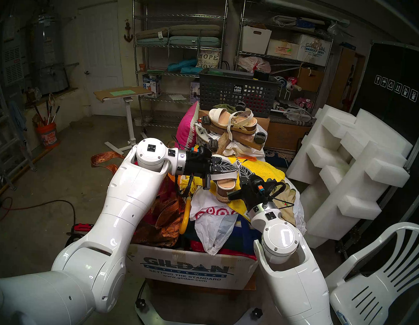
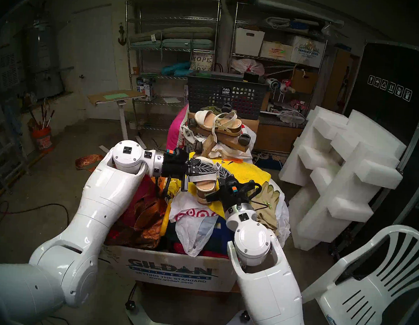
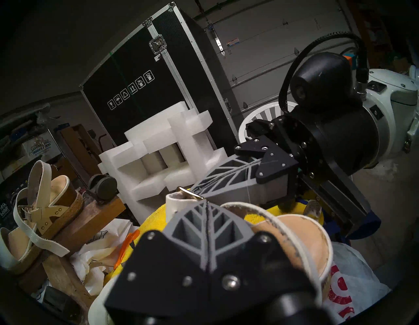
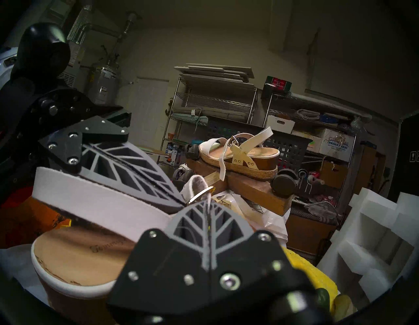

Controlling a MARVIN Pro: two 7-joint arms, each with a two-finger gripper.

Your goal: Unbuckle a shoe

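Two sandals: the wedge sandal [image 1: 225, 182] right at the fingertips of both grippers, and a flatter platform sandal [image 1: 233, 121] up beyond them on a wooden block. Two grippers, the left gripper [image 1: 237, 167] and the right gripper [image 1: 243, 172], meeting tip to tip. One gold buckle [image 4: 201, 194] between those tips. One dark mesh basket [image 1: 237, 92] farther past the tools. One white plastic chair [image 1: 380, 282] off behind the right arm.

Dim indoor light throughout; all four views show strong fisheye bending and a dark vignette at the rim. Glare marks the white arm shells [image 1: 282, 238]. Wrist views are darker (near gripper bodies soft, slightly out of focus).
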